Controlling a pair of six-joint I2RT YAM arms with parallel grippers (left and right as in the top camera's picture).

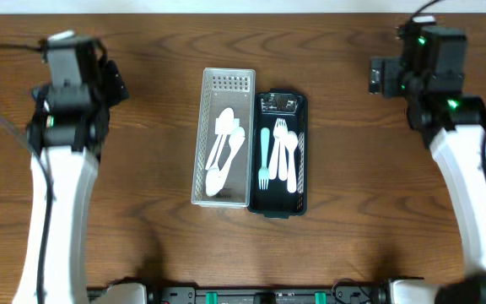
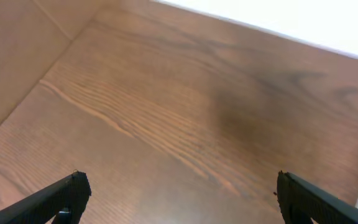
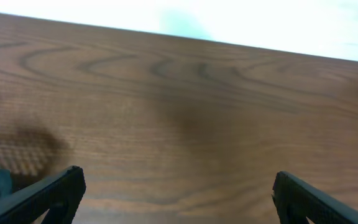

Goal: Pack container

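Left gripper (image 2: 180, 186), right gripper (image 3: 179, 182) — my jaws stood wide apart, empty. Feared clipping white tray (image 1: 229, 82), shoving adjoining black container (image 1: 278, 209) — forks (image 1: 281, 156) spilling.

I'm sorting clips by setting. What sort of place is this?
Probably a robot test bench: a left arm and right arm flank a wooden table with a light tray of spoons and a dark tray of forks.

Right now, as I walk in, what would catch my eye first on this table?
Mid-table, two long trays sit side by side: a pale grey perforated plastic tray of white plastic spoons, and a dark plastic tray holding a teal fork and white forks. The left gripper and right gripper hang open at either side.
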